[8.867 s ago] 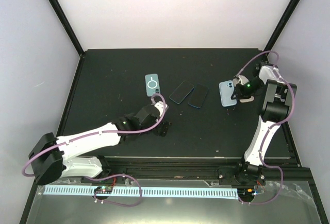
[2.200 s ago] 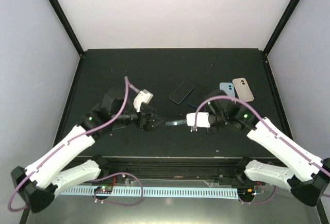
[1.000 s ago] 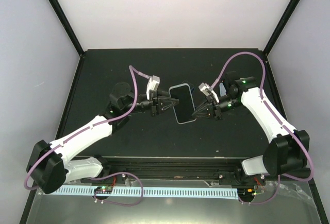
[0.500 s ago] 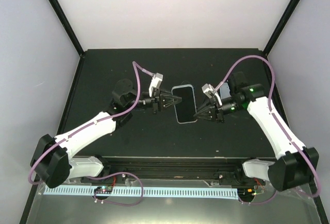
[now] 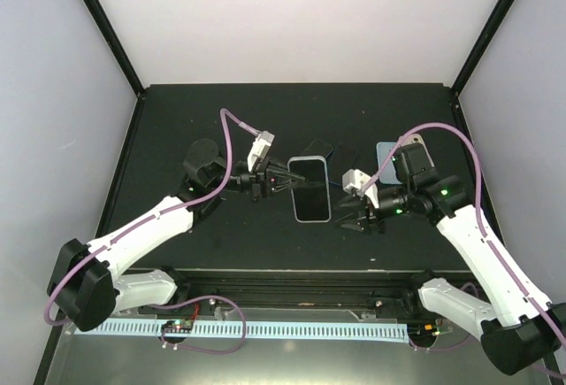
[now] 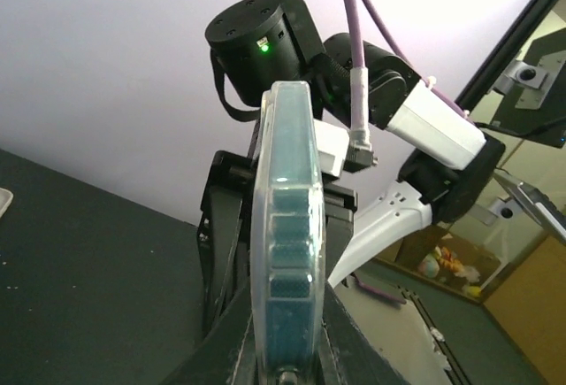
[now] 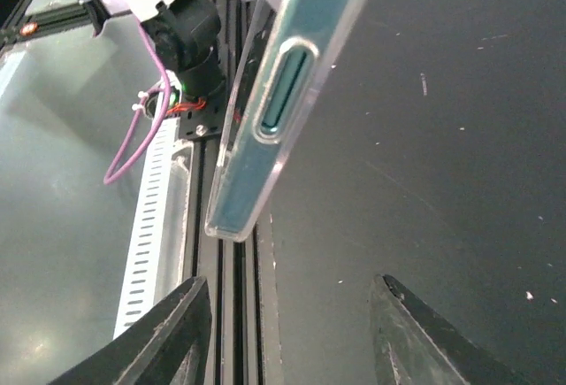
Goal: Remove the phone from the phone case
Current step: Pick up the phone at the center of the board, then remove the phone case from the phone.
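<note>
A teal phone in a clear phone case (image 5: 309,188) hangs above the table, dark screen up. My left gripper (image 5: 283,179) is shut on its left edge. In the left wrist view the cased phone (image 6: 287,226) stands edge-on, pinched at its lower end by the left gripper (image 6: 288,350). My right gripper (image 5: 350,214) sits to the right of the phone and nearer me, open and apart from it. In the right wrist view the phone's clear-edged side (image 7: 274,102) hangs above the open right gripper (image 7: 287,341), with nothing between the fingers (image 7: 172,336).
Other phones lie on the black table (image 5: 195,119) behind the held one: a dark phone (image 5: 319,147), a light blue one (image 5: 386,157) and a beige one (image 5: 415,142) partly behind the right arm. The table's front rail (image 7: 239,296) runs below the right gripper.
The right gripper has opened, let go of the phone's right edge and drawn back toward me. The left gripper has shut on the left edge and carries the phone alone.
</note>
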`<act>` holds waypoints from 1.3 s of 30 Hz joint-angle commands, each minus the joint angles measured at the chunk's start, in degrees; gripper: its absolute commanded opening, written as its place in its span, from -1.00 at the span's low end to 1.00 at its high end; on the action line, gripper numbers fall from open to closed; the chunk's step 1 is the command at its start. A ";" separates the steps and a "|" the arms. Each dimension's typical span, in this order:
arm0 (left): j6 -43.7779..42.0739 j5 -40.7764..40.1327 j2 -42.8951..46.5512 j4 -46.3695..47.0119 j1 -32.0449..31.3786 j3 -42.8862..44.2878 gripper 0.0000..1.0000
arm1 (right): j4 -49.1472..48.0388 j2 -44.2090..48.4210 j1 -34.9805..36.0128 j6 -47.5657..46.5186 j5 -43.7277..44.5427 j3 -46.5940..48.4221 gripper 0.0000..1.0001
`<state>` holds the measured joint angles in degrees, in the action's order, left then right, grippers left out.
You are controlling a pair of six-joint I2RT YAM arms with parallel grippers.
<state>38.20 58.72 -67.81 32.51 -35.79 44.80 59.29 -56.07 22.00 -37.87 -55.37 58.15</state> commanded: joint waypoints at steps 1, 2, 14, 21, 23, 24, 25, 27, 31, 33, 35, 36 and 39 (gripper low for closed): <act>0.15 2.36 1.87 3.95 0.21 1.31 -0.97 | -3.29 -0.66 5.83 1.83 6.03 1.76 -0.01; 0.05 2.47 1.92 3.88 0.27 1.30 -0.97 | -3.51 -0.98 7.07 2.24 6.61 2.14 -0.01; -0.27 5.02 1.46 2.28 0.25 2.36 -0.97 | -2.64 -2.99 9.73 1.65 4.13 6.22 -0.50; 0.70 7.67 1.15 2.10 0.21 3.16 -0.97 | -0.81 -2.76 11.42 -3.14 8.91 5.65 -0.62; 1.92 8.77 0.90 3.28 0.16 3.20 -0.97 | -1.57 -2.36 12.64 -4.20 11.61 5.09 -0.63; 2.84 9.35 0.57 4.14 0.18 3.19 -0.97 | -2.15 -2.11 13.46 -4.79 13.17 4.72 -0.62; 3.85 10.00 0.27 5.05 0.15 3.31 -0.97 | -2.76 -1.79 14.11 -5.17 14.99 4.31 -0.62; 5.46 11.11 -0.33 6.63 0.11 3.38 -0.97 | -4.19 -1.35 15.12 -6.10 18.07 3.61 -0.60; 5.80 12.29 -0.49 6.95 -0.65 3.51 -0.97 | -6.54 -1.32 15.48 -6.84 22.10 3.70 -0.60; 5.81 12.87 -0.65 6.92 -1.05 3.75 -0.97 | -7.75 -1.26 15.47 -7.23 23.71 3.64 -0.60; 5.73 13.08 -0.72 6.80 -1.20 3.77 -0.97 | -8.75 -1.31 15.50 -7.46 24.95 3.43 -0.60; 5.67 13.19 -0.68 6.65 -1.33 3.76 -0.97 | -9.21 -1.38 15.53 -7.17 25.57 3.46 -0.61; 5.61 13.59 -0.82 6.57 -1.79 3.91 -0.97 | -10.18 -1.50 15.52 -6.98 26.47 3.42 -0.62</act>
<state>39.09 66.04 -69.17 35.20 -35.57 44.82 56.10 -57.14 37.91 -42.06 -39.35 62.52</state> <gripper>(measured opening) 0.095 0.196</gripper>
